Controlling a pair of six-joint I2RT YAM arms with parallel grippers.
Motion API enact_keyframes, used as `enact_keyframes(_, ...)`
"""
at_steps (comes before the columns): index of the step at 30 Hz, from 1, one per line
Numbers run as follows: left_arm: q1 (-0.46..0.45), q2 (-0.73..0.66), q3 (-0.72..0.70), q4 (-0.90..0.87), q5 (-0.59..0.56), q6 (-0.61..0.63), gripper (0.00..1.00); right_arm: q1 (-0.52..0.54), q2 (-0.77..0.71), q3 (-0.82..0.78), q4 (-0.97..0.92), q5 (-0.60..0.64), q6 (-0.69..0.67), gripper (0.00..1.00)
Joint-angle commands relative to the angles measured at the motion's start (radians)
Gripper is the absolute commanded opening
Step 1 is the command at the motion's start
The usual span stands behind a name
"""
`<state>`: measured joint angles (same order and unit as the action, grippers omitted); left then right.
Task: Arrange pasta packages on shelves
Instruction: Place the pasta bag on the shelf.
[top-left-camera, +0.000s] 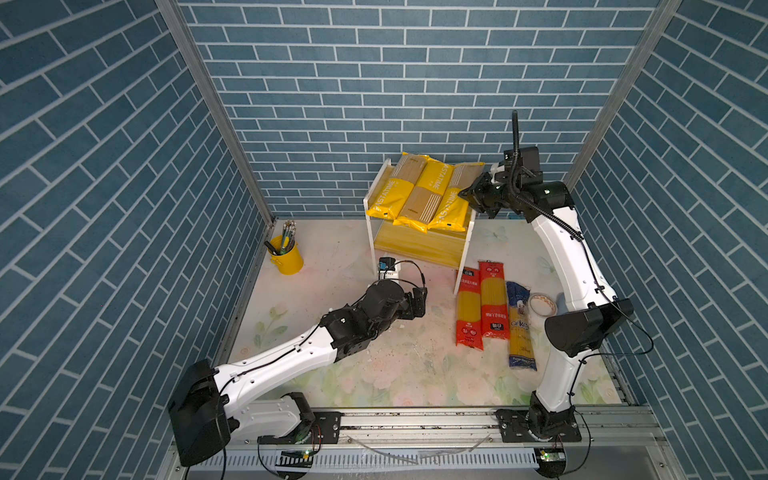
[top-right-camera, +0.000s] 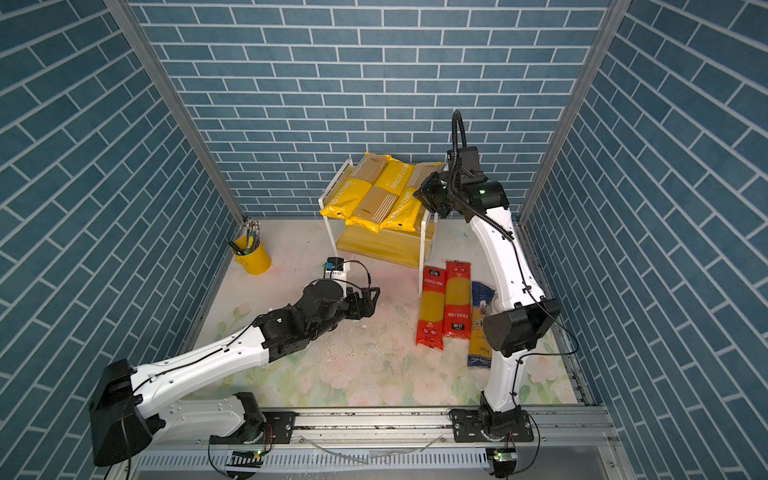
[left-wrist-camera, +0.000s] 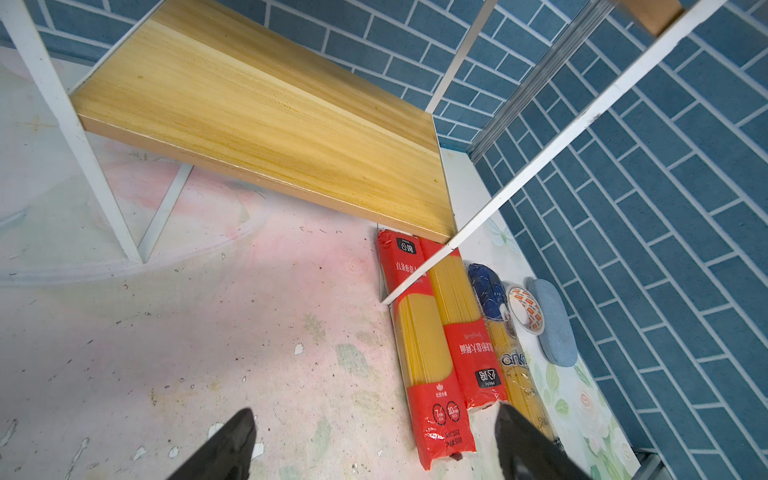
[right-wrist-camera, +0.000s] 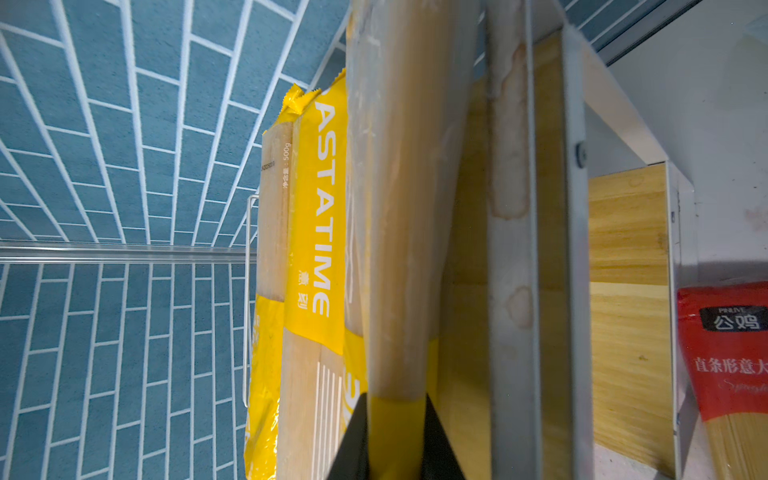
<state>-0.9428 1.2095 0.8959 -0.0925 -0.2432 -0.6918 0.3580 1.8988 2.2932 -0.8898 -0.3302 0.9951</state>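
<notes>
Shelves (top-left-camera: 415, 246): a two-tier rack at the back of the counter (top-left-camera: 332, 291), close to the rear brick wall; white side frames bound both boards.
Top board: three PASTATIME bags side by side, touching. These are the left bag (top-left-camera: 388, 195), the middle bag (top-left-camera: 424, 193) and the right bag (top-left-camera: 451, 205). Their yellow near ends hang over the front edge.
Right fingers (right-wrist-camera: 353, 444): pinching the yellow part of the right bag (right-wrist-camera: 399, 249) from both sides, at the right edge of the top board, with the white side frame just beside.
Lower board (left-wrist-camera: 266, 120): open wood across its width in the left wrist view, between the white uprights.
Left fingers (left-wrist-camera: 232, 444): spread wide, holding nothing, high over the counter and pointed toward the bags lying there.
Red-ended bags (top-left-camera: 469, 309) (top-left-camera: 493, 303): flat on the counter, touching along their long edges; their far ends lie at the rack's right front leg.
Blue-ended bag (top-left-camera: 519, 328): just right of the red-ended pair, partly under the right arm in the top right view only.
Tape roll (top-left-camera: 542, 305): beside the blue-ended bag's far end, with a blue-grey pad (left-wrist-camera: 552, 328) next to it near the side wall.
Pencil cup (top-left-camera: 286, 259): at the left wall, well apart from the rack.
Open room: bare counter lies between the left arm, the rack front and the red-ended bags.
</notes>
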Motion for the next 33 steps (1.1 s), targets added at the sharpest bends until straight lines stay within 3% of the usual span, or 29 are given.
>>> enact_keyframes(1,0.0,-0.007,-0.015,0.011,-0.015,0.0,0.9,0.013,0.011,0.029,0.02,0.017,-0.026,0.04)
enact_keyframes(4,-0.001,0.001,-0.001,0.007,-0.011,0.004,0.9,0.013,-0.015,0.028,0.002,0.028,-0.049,0.16)
enact_keyframes(8,-0.001,0.013,0.03,-0.018,-0.01,0.017,0.9,0.013,-0.045,0.03,-0.023,0.021,-0.087,0.24)
enact_keyframes(22,-0.009,0.027,0.035,-0.024,-0.022,0.016,0.9,0.009,-0.032,0.179,-0.178,-0.046,-0.173,0.31)
enact_keyframes(33,-0.01,0.047,0.052,-0.023,-0.018,0.022,0.9,0.007,-0.08,0.147,-0.176,-0.047,-0.214,0.32)
